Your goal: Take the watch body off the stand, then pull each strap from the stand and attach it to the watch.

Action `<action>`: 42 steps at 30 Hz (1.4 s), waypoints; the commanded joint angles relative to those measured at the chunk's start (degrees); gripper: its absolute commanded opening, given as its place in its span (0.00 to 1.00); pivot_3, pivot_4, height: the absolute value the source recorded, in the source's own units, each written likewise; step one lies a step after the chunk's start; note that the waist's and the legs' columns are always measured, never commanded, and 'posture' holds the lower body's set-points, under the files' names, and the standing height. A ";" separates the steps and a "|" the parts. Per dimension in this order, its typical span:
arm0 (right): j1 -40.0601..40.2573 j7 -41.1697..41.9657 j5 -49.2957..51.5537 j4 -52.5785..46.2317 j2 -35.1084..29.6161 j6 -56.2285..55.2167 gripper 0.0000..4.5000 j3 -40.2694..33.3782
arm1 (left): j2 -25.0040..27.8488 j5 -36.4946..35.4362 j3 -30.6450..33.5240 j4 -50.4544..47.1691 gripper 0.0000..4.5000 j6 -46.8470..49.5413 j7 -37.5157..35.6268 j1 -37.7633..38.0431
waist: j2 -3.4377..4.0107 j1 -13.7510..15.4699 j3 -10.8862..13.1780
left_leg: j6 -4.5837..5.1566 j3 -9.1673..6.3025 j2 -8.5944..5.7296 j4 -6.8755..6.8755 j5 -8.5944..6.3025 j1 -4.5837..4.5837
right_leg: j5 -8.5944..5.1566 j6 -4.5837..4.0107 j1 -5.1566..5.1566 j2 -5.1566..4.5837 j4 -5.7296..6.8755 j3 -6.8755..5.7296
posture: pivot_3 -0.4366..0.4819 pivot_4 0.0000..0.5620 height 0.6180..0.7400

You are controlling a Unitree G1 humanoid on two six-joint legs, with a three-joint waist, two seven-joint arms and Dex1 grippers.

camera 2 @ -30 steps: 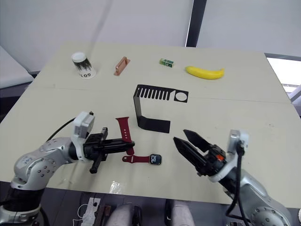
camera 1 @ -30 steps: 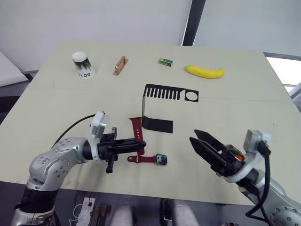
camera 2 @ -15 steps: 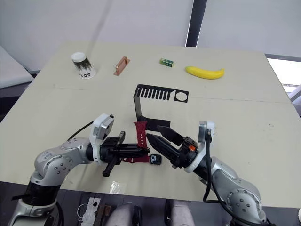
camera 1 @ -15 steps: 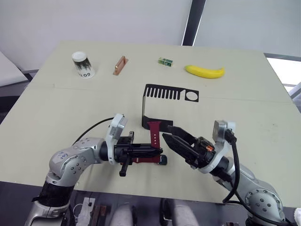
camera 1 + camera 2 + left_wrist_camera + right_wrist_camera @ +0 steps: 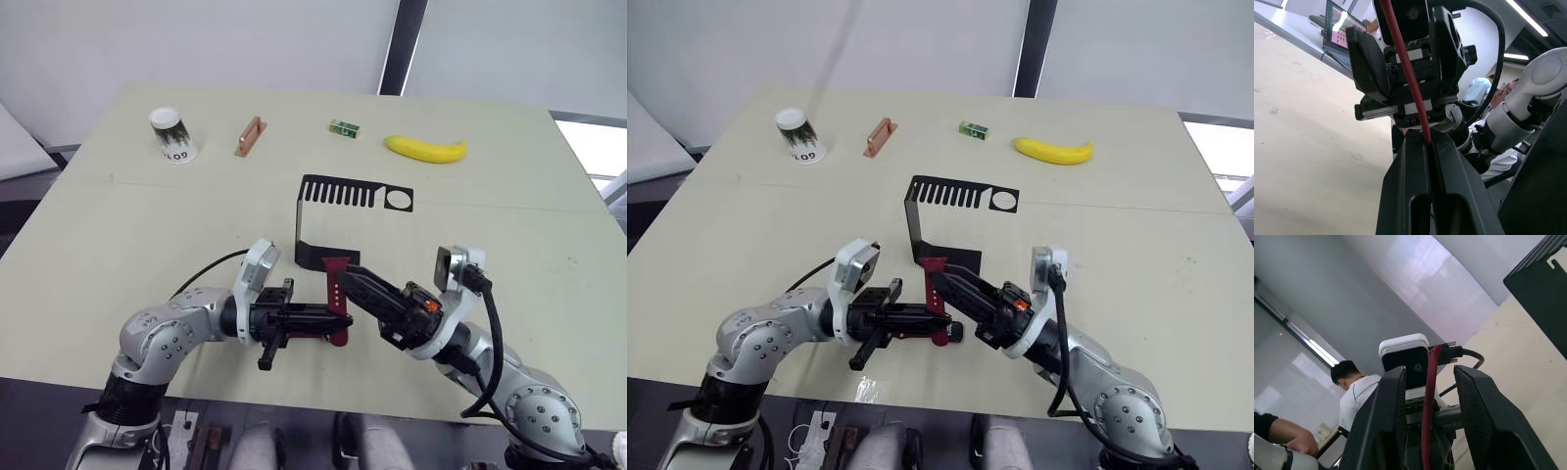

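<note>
Near the surface's front edge, the left gripper [image 5: 338, 315] has its jaws closed on an upright dark-red strap [image 5: 336, 281]. The right gripper [image 5: 345, 277] has its jaws spread either side of that strap. The stand [image 5: 333, 223] sits just behind, mid-surface.

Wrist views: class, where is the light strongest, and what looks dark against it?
Left wrist view: ceiling strip lights glare at top right, and the left tool pinching the red strap looks dark. Right wrist view: bright wall behind; the right tool's fingers and the stand are silhouetted.
</note>
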 commanded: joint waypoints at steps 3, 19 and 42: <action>-1.25 -0.15 1.45 -0.90 -0.09 0.24 0.37 0.32 | -0.97 -0.42 -0.36 0.07 0.00 -0.30 -0.46 -0.86 | 0.00 -0.03 0.00 | 0.00 0.00 0.00 0.00 0.00 0.00 | 0.00 0.00 0.00 0.00 0.00 -0.01 | 0.48 0.27 1.00; -2.11 -1.17 1.55 -0.61 1.45 -0.27 0.37 1.20 | -3.06 0.32 -0.81 -0.35 0.00 -1.30 0.47 0.27 | 0.00 -0.01 0.00 | 0.00 0.00 0.00 0.00 0.00 0.00 | 0.00 0.00 0.00 0.00 0.00 -0.01 | 0.48 0.27 1.00; -1.26 -0.63 1.16 0.45 1.61 -0.24 0.37 0.90 | -3.84 0.98 -0.83 -0.50 0.00 -2.44 0.89 1.33 | 0.00 -0.02 0.00 | 0.01 0.00 0.00 0.00 0.00 0.00 | 0.00 0.00 0.00 0.00 0.00 0.00 | 0.48 0.27 1.00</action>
